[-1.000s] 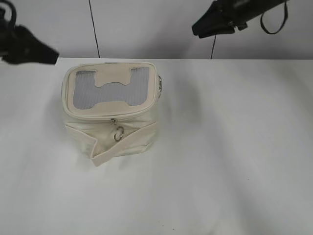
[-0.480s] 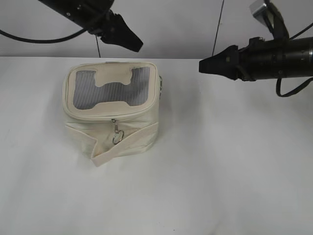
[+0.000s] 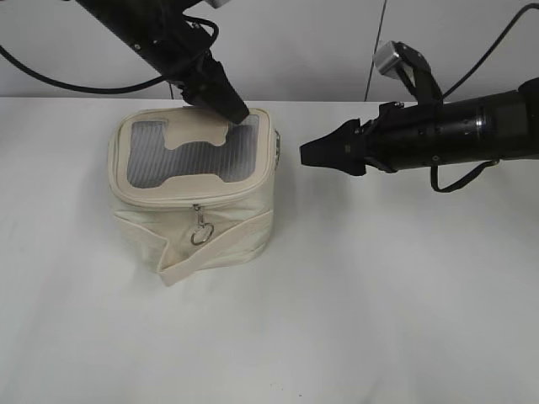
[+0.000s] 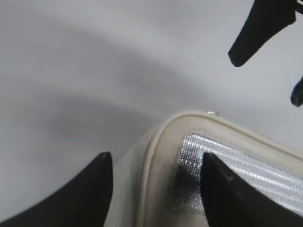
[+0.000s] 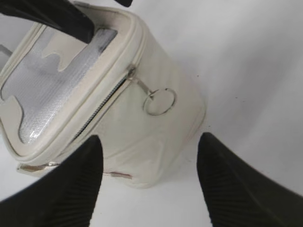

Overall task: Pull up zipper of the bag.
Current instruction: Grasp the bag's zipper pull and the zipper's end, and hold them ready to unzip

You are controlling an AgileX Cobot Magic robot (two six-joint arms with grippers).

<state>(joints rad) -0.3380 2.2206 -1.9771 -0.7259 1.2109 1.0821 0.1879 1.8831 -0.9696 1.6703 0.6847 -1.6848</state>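
Observation:
The cream-white bag stands on the table, grey window lid up. The zipper runs round the lid rim; one silver slider with a ring pull hangs at the front. In the right wrist view the same slider with its ring pull hangs on the bag's front, and dark zipper teeth show behind it. My left gripper is open, its jaws straddling the lid's back right corner. My right gripper is open and empty, just right of the bag.
The bag's flat cream strap sticks out at the front bottom. The white table stretches to the right and front. A wall with a dark vertical seam stands behind.
Both arms have closed in on the bag. The left gripper came down onto the lid's back right corner. The right gripper moved left and lower, to the bag's right side.

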